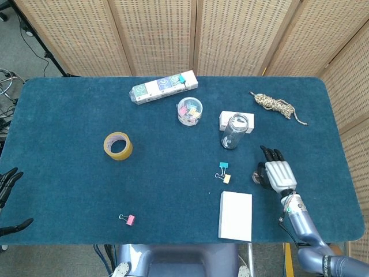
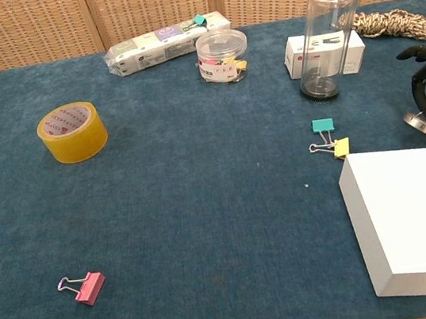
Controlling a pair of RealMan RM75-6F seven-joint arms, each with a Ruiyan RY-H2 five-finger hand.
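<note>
Blue felt table (image 1: 69,115), wicker screens behind. Right hand (image 1: 275,173) pinches a small round lid (image 2: 420,124), raised just clear of the felt, right of the white box (image 2: 414,218). The open clear jar (image 2: 327,34) stands upright, well apart, in front of a small carton (image 2: 298,57). Judged: lid picked up; it is not yet on the jar. Right hand turned on its side, fingers nearly straight, the lid pinched low at the thumb side. Left hand (image 1: 8,184) at the table's left edge, fingers apart, holding nothing.
</note>
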